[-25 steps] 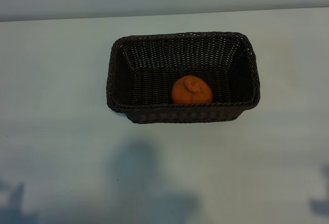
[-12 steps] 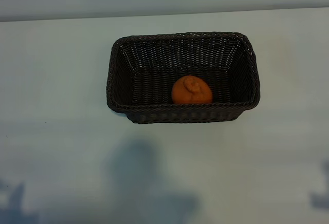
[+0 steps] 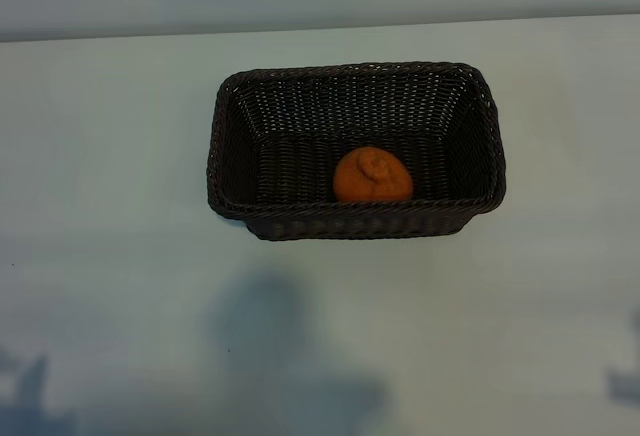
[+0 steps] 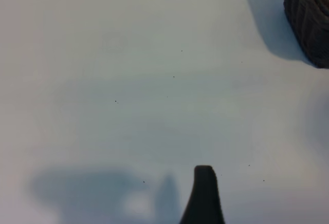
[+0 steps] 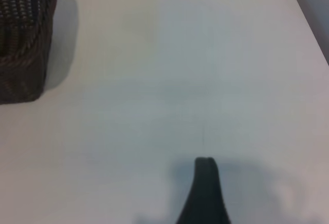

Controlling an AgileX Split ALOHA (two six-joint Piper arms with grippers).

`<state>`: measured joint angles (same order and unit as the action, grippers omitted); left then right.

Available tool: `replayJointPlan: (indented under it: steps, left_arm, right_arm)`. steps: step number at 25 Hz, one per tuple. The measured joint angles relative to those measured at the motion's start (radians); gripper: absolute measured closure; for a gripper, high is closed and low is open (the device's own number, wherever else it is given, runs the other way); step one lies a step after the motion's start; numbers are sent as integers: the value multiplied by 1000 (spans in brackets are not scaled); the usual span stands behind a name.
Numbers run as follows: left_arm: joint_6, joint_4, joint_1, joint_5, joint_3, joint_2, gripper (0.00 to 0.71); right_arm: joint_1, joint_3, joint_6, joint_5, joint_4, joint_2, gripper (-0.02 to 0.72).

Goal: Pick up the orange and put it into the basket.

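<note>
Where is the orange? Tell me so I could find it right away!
Look at the pale table and find the dark brown woven basket in the middle of it. Inside, against the wall nearest the bottom of the exterior view and a bit right of centre, sits the orange. It is the only bright, round thing there, with a puckered top.

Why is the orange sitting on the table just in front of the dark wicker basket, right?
Not quite. The orange is not on the table; it lies inside the dark wicker basket, against the wall nearest the camera. The exterior view shows it below the braided rim, with woven walls on every side.
</note>
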<state>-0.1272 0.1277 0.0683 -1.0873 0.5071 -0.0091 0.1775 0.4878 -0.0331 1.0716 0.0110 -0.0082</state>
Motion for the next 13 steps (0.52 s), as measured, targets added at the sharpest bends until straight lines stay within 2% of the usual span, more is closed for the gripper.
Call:
replayJointPlan:
  steps: [13]
  left_arm:
    - [0,0,0,0,0,0,120]
  right_arm:
    - [0,0,-4,0,-11,0,155]
